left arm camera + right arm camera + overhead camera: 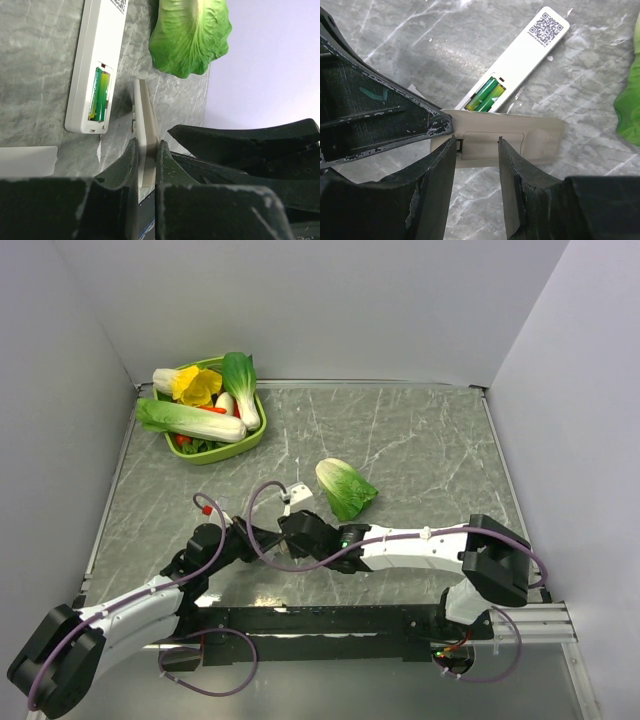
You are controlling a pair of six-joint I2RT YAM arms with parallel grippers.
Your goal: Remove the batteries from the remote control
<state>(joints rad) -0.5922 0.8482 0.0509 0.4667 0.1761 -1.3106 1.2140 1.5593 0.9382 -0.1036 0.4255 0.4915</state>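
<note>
Cover's off one remote, and the left fingers (147, 145) are pressed onto a second remote, pinching it by its near end so it stands edge-on between them. The right fingers (476, 145) are spread, at the battery cover on its back, with a left finger just off to their left. Whether the right pair touches the cover, I cannot tell.

Just beyond both sets of fingertips lies the first remote (530, 50), flat on the tabletop (395, 40), back side up with its code label at the far end. The bay at the end nearest the fingers is open, and two green batteries (485, 95) sit in it side by side. Farther out past the remote is a cabbage (192, 35), off to the right of the right fingers.

So where are we? By my reading the opening step is done on only one remote, but the unloading proper has not begun, as neither battery is out. What's left looks like this: open the battery cover of the held remote, steady each remote, then pry each cell out of its snug slot — fiddly work for tips this broad.
</note>
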